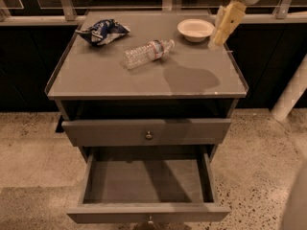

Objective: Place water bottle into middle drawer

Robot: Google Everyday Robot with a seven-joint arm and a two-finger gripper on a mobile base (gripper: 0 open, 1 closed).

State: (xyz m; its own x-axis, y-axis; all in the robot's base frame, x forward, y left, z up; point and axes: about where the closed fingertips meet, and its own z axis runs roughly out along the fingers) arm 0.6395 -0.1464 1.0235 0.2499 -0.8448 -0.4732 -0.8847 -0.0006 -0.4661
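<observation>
At the bottom of the frame, the wide, flat grey middle drawer [148, 213] is pulled out. I can see nothing in its tray. Its small knob is just above the bottom edge. In the bottom right corner there is a pale blur [295, 205], and I cannot tell what it is.

Just above the open drawer is a grey closed drawer front [110, 131] with a little round knob [149, 135].

Higher up is the flat grey cabinet top [96, 80]. The small clear plastic water bottle [147, 53] lies on its side there, near the middle of the frame. Nothing is touching it.

A crumpled blue and white snack bag [101, 31] sits in the upper left. A small white bowl [195, 29] sits in the upper right.

The pale yellow gripper [216, 40] hangs in the upper right, just beside the bowl and well apart from the bottle. It holds nothing. I cannot tell if it is open or closed. The arm above it is cut off by the top edge.

Here is what could go wrong. The bottle is round, so a bump could make it roll away. The gripper could knock the bowl when it moves to the bottle. The closed drawer front sticks out over the back of the tray, so a bottle let go too far back could hit it.
</observation>
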